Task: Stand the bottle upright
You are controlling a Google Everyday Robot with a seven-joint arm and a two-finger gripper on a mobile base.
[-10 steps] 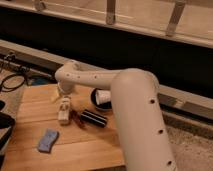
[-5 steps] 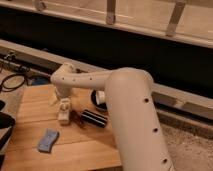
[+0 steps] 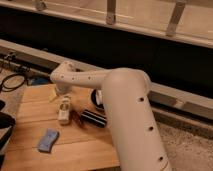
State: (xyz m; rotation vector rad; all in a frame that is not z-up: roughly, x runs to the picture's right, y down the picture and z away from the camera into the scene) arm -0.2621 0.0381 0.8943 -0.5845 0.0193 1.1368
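Observation:
A small cream-white bottle (image 3: 63,116) is on the wooden table (image 3: 80,150), left of centre, directly under the end of my arm. My gripper (image 3: 64,104) points down onto the top of the bottle, and the two blend together there. I cannot tell whether the bottle is held. It lies on its side, and its cap end is hidden by the gripper. The bulky white arm reaches in from the lower right and covers the right part of the table.
A black striped cylinder (image 3: 94,118) lies just right of the bottle, with a small reddish-brown thing (image 3: 77,118) between them. A white paper cup (image 3: 96,98) lies partly behind the arm. A blue sponge (image 3: 48,140) lies front left. Black cables (image 3: 12,81) run off the table's left.
The arm's thick forearm has swung slightly to the left. The gripper has stayed over the bottle at about the same spot.

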